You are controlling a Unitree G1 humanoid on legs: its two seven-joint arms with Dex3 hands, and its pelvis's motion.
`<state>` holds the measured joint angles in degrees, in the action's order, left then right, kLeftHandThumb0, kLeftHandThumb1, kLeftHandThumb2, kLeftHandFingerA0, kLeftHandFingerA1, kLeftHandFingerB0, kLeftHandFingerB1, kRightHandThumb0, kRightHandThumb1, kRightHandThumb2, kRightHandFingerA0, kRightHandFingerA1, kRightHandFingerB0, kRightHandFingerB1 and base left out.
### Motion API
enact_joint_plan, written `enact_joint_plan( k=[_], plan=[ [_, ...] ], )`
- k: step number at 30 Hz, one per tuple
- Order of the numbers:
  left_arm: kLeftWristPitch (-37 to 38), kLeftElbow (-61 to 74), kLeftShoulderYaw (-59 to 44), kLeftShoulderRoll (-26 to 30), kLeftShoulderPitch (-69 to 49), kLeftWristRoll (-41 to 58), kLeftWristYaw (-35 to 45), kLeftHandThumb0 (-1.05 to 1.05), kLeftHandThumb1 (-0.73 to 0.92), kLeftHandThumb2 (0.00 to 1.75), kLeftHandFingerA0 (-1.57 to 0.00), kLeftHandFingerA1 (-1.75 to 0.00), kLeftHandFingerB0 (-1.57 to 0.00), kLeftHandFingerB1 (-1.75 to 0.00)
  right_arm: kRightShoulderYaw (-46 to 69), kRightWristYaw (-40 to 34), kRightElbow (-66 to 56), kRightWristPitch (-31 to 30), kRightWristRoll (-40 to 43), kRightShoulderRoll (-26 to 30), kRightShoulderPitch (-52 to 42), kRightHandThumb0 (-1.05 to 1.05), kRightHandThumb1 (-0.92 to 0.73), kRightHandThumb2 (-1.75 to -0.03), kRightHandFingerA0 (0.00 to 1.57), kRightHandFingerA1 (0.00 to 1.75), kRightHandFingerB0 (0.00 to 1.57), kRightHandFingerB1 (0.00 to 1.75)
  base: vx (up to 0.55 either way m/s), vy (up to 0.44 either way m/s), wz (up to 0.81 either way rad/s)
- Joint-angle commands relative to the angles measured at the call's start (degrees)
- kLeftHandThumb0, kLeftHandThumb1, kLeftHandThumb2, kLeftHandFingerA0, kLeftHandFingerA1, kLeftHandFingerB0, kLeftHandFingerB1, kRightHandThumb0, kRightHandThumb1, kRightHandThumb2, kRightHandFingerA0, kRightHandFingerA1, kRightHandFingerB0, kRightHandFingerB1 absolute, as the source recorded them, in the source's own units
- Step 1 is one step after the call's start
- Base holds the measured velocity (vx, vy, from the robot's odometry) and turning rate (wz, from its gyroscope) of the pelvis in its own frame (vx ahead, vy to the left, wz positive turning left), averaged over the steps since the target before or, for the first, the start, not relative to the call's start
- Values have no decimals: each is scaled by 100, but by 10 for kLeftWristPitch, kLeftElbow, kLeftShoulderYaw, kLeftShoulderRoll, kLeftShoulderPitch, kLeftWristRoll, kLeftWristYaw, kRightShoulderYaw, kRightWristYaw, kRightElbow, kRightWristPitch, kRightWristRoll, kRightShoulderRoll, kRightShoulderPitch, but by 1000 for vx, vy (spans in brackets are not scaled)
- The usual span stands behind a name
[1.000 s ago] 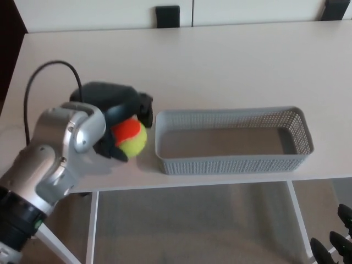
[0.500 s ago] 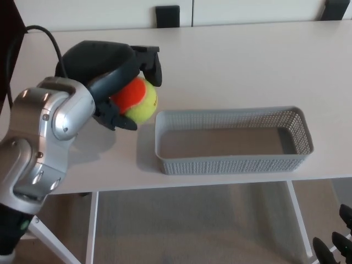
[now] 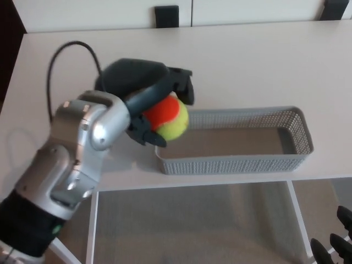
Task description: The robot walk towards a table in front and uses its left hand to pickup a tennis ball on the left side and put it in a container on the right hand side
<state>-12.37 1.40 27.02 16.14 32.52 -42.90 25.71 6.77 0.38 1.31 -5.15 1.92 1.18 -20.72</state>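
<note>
Orange-and-yellow ball is clamped in the left hand's fingers, held in the air over the left end of the grey basket. Carry step looks nearly done. Next: shift right until it's clear of the rim, lower, spread the fingers. Right hand is barely in frame, can't tell its state.

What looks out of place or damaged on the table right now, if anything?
Nothing stands out. The grey basket sits upright, level and empty on the table, and the left robot hand holds the orange-and-yellow tennis ball over the basket's left end.
</note>
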Motion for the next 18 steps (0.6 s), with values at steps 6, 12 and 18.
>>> enact_joint_plan(
  k=[6, 12, 18],
  plan=[
    [14, -79, 24, -22, 23, -21, -43, -19, 70, 63, -71, -141, -75, -71, -5, -4, -5, -2, -13, 8, -7, -30, -66, -62, 3, 42, 5, 34, 0, 0, 0],
    [11, -95, 33, -32, 25, -31, -56, -22, 73, 62, -68, -157, -68, -98, -5, -2, -10, -4, -11, 9, -11, -32, -65, -62, 3, 44, 5, 35, 0, 0, 0],
    [5, -98, 21, -48, 11, -38, -119, -33, 70, 62, -65, -119, -52, -38, -6, 0, -9, -2, -11, 8, -15, -38, -57, -76, 2, 45, 1, 37, 0, 0, 0]
  ],
)
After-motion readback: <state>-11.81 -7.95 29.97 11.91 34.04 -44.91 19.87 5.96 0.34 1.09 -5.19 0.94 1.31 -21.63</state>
